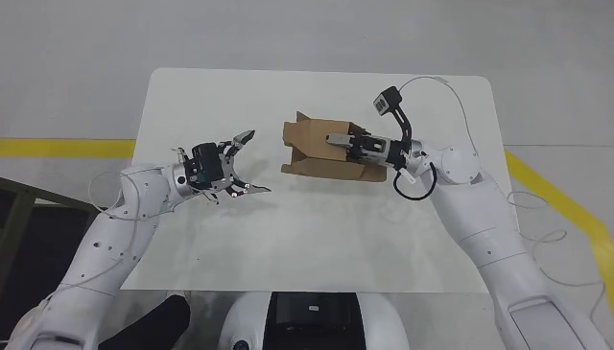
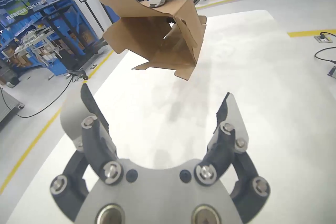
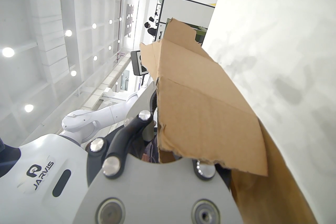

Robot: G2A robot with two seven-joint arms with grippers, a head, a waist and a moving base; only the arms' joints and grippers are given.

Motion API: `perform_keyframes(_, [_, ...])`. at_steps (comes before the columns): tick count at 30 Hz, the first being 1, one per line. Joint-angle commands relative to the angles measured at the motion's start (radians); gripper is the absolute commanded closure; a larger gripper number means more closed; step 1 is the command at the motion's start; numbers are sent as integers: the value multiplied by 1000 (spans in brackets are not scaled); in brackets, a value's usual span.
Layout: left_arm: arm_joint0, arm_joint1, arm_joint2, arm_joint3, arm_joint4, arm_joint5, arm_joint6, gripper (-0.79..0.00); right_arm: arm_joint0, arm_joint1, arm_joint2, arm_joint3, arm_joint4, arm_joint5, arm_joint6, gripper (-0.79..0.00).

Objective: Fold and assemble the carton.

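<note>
A brown cardboard carton (image 1: 321, 149) is at the table's middle, partly opened into a tube with its end flaps spread. My right gripper (image 1: 338, 140) is shut on one wall of it, one finger outside and one inside. In the left wrist view the carton (image 2: 157, 38) hangs above the table with its open end facing this camera, the right gripper (image 2: 164, 3) pinching its upper wall. In the right wrist view the carton (image 3: 204, 114) covers part of the right gripper (image 3: 157, 107). My left gripper (image 1: 253, 163) (image 2: 156, 91) stands open and holds nothing, a short way left of the carton.
The white table (image 1: 317, 245) has bare surface in front of and behind the carton. A thin cable (image 1: 451, 96) loops over the table's far right corner. Yellow floor lines run past both sides of the table.
</note>
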Motion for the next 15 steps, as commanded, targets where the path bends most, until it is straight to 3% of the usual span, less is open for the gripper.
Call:
perform_keyframes(1, [0,0,0,0,0,0,0,-785,0,0,0,0,0,0,0,0])
perform_keyframes(9, [17,-1,3,-18,-7,22,-50,-785,0,0,0,0,0,0,0,0])
perform_keyframes(15, [28,0,-7,-39,-110,-69,-162,-785,-16,2,1,-27,-16,22,-31,0])
